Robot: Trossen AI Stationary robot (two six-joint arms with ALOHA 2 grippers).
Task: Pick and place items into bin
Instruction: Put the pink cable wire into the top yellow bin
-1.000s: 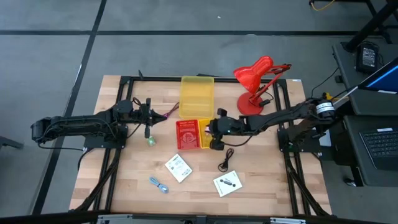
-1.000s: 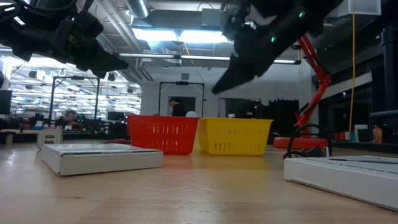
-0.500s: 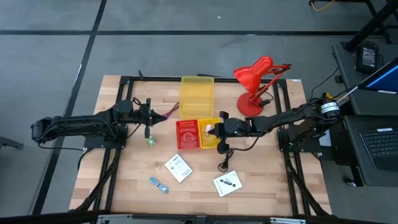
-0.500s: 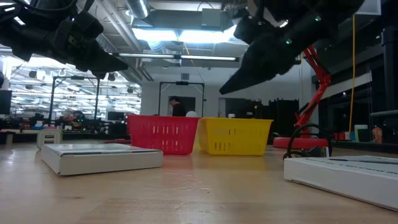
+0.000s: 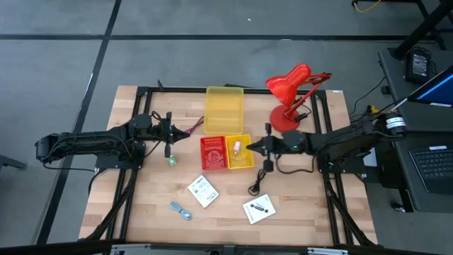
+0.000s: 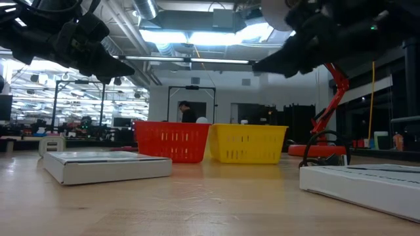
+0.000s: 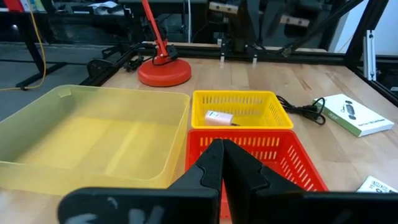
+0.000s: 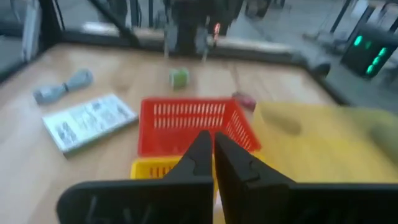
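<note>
Wooden table, frame centre. Yellow basket holds one small white item; red basket touches its left side. Right gripper, fingers closed and empty, just right of the yellow basket. Left gripper, closed, centre-left. Two white packets, light-blue bundled cable, lower centre.

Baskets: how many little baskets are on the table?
2: a red basket and a yellow basket side by side mid-table, in front of the big yellow tray.
</note>
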